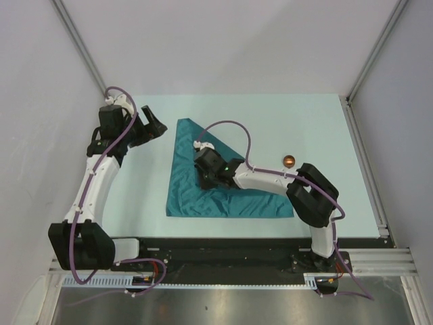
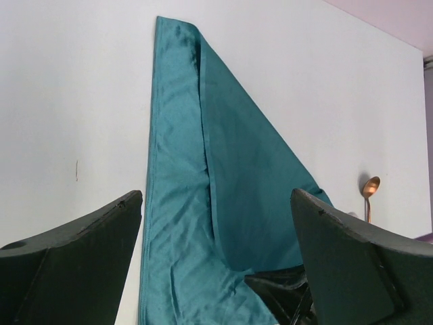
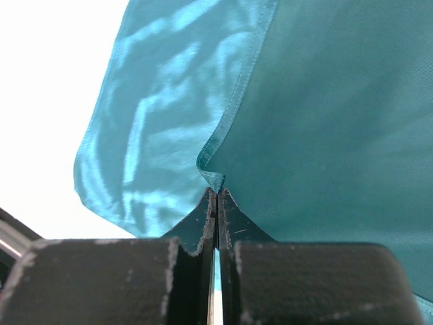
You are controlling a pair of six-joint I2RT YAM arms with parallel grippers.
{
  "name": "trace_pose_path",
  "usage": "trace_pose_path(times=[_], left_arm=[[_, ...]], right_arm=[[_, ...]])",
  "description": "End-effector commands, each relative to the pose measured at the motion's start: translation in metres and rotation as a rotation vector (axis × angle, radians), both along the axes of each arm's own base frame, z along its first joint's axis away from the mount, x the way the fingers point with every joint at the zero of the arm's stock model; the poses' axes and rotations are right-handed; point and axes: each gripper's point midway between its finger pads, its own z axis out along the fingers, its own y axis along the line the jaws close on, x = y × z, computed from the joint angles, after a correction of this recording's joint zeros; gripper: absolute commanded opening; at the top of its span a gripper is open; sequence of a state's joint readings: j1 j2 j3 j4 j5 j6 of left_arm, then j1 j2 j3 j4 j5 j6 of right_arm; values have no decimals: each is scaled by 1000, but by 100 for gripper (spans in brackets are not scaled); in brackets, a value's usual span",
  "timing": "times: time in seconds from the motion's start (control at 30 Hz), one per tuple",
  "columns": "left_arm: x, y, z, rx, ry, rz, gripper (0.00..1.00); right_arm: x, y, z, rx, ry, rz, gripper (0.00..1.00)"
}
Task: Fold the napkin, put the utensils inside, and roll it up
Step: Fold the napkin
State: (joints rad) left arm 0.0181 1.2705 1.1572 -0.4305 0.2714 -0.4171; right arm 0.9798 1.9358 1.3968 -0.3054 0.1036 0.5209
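From overhead, the napkin (image 1: 189, 186) lies folded into a triangle on the table (image 1: 311, 122), with the spoon (image 1: 289, 160) apart to its right. The right wrist view shows the right gripper (image 3: 216, 193) closed, pinching the napkin's kinked hem. The left gripper (image 1: 155, 125) hangs wide open near the napkin's far corner.

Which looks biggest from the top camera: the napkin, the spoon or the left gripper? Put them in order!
1. the napkin, by far the largest.
2. the left gripper, much smaller than the cloth.
3. the spoon, the smallest; only its round copper bowl shows in this view.
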Motion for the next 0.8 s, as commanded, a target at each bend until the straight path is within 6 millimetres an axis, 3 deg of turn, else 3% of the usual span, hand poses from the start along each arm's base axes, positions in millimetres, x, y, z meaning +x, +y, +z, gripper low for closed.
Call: trace_pose_path(times=[0.0, 0.27, 0.3, 0.43, 0.77], left_arm=[[-5, -2, 15, 0, -54, -25, 96], [-5, -3, 16, -5, -58, -29, 96], [-6, -3, 16, -5, -58, -29, 96], [-6, -3, 17, -5, -61, -29, 96], [-6, -4, 16, -11, -58, -36, 96]], right_arm=[[1, 24, 17, 77, -53, -28, 0], [-18, 68, 10, 119, -60, 29, 0], [-20, 70, 2, 104, -51, 32, 0], [-25, 86, 5, 127, -62, 57, 0], [-41, 109, -7, 97, -73, 110, 0]])
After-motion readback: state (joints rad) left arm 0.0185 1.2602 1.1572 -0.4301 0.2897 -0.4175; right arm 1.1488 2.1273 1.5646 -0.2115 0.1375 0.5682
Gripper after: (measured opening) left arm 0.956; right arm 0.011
